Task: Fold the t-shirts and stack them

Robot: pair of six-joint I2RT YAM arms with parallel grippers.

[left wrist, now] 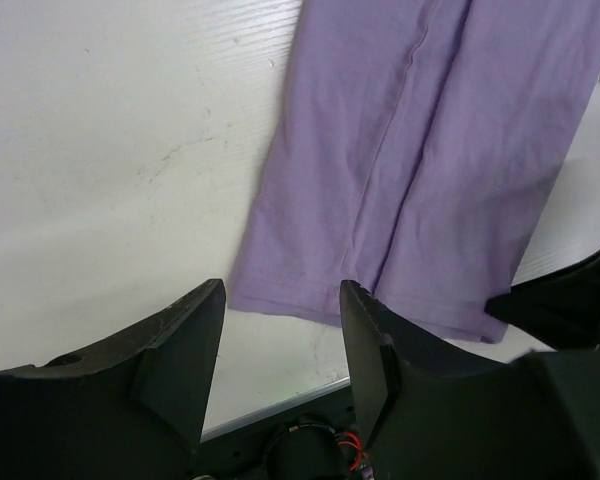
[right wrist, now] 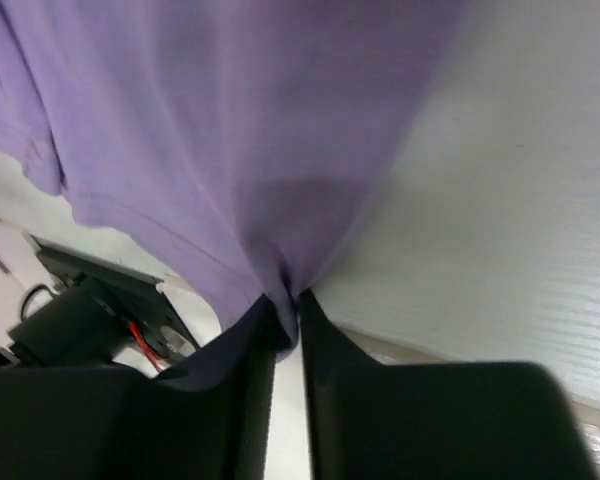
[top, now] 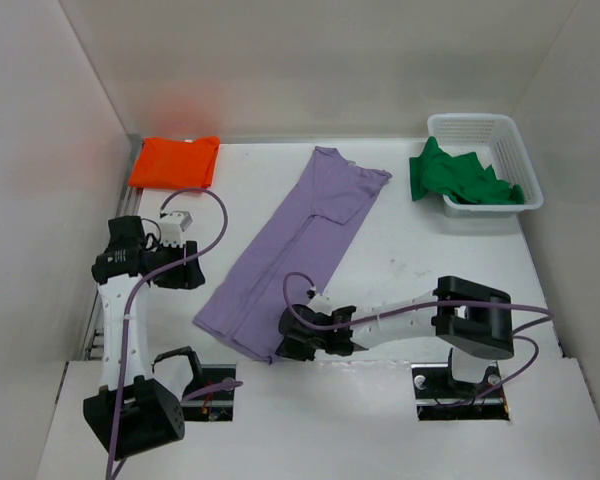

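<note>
Fingers (right wrist: 220, 395) on the right gripper (right wrist: 288, 300) are pinched tight together with the near corner of the purple shirt (top: 300, 235) bunched up between them, so that corner is properly grabbed. You can see the cloth puckering right at the tips in the right wrist view.

Purple shirt is laid out long and narrow in the middle of the table (top: 430, 250), running diagonally from near left up to far right. It looks folded lengthwise, collar end far, hem end near.

Left gripper (left wrist: 282, 295) has its fingers well apart and nothing in them. It sits just left of the shirt's near end, and from its wrist cam the hem's left corner shows through the gap. It's not touching the cloth, only above it.

Orange shirt (top: 177, 160) is folded into a neat rectangle at the far left corner, well apart from the purple one. Green shirt (top: 460, 178) is crumpled at the far right, half in the white basket (top: 505, 130) and spilling over its left side.
</note>
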